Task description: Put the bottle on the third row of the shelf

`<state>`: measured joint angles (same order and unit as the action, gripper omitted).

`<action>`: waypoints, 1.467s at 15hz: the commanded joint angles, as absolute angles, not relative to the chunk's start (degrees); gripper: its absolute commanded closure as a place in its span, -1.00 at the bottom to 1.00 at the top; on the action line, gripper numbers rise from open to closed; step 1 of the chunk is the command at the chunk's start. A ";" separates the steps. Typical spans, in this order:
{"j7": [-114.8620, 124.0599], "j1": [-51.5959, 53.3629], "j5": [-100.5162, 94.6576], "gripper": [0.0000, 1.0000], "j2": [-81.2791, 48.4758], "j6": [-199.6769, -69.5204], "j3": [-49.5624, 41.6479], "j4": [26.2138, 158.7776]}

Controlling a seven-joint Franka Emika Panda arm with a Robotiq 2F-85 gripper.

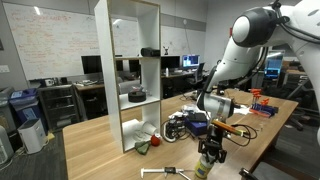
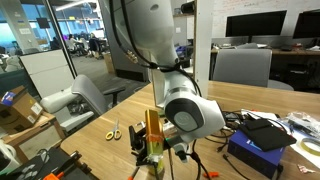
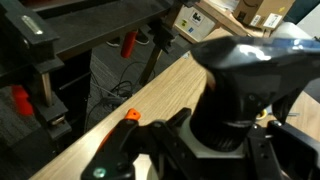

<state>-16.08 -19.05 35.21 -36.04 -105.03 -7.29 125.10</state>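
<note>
The bottle, yellow-green with a black trigger head, stands near the front edge of the wooden table, to the right of the shelf. It also shows in an exterior view. In the wrist view its black head fills the middle. My gripper comes down from above, and its fingers sit close to the bottle, shut on nothing. The tall white shelf stands on the table at the left, its open compartments apart from the gripper.
A black bowl and a dark object sit in shelf compartments. A red and green item lies at the shelf's foot. Scissors lie on the table. A blue box with cables lies behind the gripper. Office chairs stand beyond the table.
</note>
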 commanded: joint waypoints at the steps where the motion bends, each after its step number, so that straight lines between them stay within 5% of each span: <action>1: -15.78 -17.88 33.72 1.00 -29.60 -104.76 -7.38 127.91; 11: -7.88 -13.36 21.40 0.98 -11.74 -104.89 -9.32 128.71; 22: 4.73 -8.71 -4.05 0.97 5.03 -103.04 -7.29 114.79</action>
<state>1.53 -10.41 1.08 1.49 -104.64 -8.46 119.52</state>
